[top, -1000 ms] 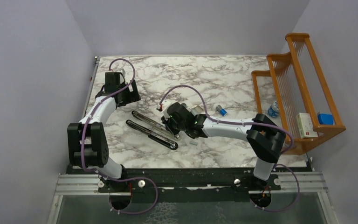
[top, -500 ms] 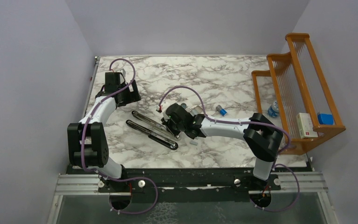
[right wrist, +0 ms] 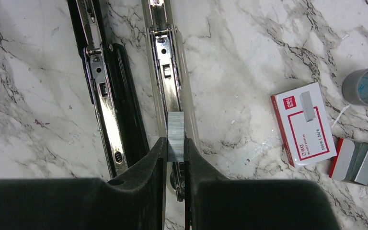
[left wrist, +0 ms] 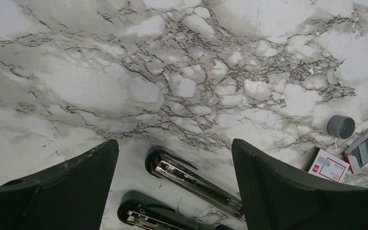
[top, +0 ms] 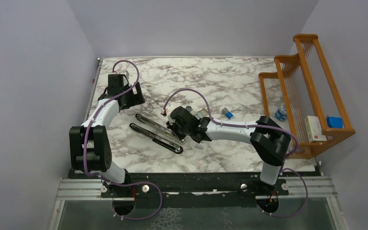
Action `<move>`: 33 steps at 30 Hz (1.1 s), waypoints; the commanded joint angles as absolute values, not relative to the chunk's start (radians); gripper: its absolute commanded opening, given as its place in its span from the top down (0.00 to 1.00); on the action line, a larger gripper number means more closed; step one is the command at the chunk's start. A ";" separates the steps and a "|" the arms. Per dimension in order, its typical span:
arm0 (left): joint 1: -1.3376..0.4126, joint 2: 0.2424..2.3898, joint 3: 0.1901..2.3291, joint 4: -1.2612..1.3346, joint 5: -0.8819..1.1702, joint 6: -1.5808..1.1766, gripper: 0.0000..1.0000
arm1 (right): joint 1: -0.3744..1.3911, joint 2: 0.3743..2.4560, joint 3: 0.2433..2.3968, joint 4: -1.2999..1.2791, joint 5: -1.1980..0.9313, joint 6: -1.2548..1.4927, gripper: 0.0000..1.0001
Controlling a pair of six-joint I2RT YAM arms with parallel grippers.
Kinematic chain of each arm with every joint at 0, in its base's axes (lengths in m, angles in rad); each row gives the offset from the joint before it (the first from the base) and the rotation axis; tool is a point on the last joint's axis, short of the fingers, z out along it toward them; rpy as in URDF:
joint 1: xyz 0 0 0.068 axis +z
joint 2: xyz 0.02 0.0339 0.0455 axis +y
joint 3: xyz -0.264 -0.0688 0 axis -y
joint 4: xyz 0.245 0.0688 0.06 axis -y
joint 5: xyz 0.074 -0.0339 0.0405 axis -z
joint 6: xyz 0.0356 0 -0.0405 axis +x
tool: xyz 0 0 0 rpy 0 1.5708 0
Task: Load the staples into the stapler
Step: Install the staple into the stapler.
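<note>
Two long staplers lie opened flat side by side. In the right wrist view the open magazine channel [right wrist: 165,62] of one runs up from my fingers, with the other stapler [right wrist: 100,86] to its left. My right gripper [right wrist: 176,141] is shut on a short grey strip of staples [right wrist: 176,134], held over the near end of the channel. Whether the strip touches the channel I cannot tell. My left gripper [left wrist: 172,143] is open and empty above the far ends of the two staplers [left wrist: 182,175].
The white-and-red staple box [right wrist: 303,122] lies right of the staplers, beside its inner tray [right wrist: 362,163] holding more strips and a grey cap [right wrist: 365,86]. A blue-and-white cylinder [top: 228,113] lies farther right. A wooden rack [top: 311,91] stands at the table's right edge.
My right gripper has hardly moved, with the staple strip in it. The left arm has not moved.
</note>
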State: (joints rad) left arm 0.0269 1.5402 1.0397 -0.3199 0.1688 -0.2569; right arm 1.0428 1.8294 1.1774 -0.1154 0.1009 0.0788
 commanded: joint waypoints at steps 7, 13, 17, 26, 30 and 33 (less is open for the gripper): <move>0.034 1.542 1.058 -0.308 0.199 -0.249 0.09 | 1.050 1.842 1.199 -0.138 0.128 0.089 0.99; 0.034 1.543 1.057 -0.309 0.198 -0.249 0.09 | 1.050 1.847 1.202 -0.140 0.131 0.089 0.99; 0.034 1.542 1.058 -0.309 0.198 -0.249 0.09 | 1.051 1.853 1.207 -0.146 0.132 0.090 0.99; 0.034 1.542 1.058 -0.310 0.196 -0.249 0.10 | 1.051 1.852 1.209 -0.155 0.140 0.091 0.99; 0.034 1.542 1.060 -0.309 0.196 -0.250 0.10 | 1.050 1.859 1.214 -0.161 0.130 0.087 0.99; 0.034 1.542 1.060 -0.308 0.196 -0.250 0.10 | 1.049 1.863 1.218 -0.165 0.108 0.081 0.99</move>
State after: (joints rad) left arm 0.0269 1.5402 1.0397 -0.3199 0.1753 -0.2569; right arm 1.0443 1.8408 1.1866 -0.1371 0.1146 0.0792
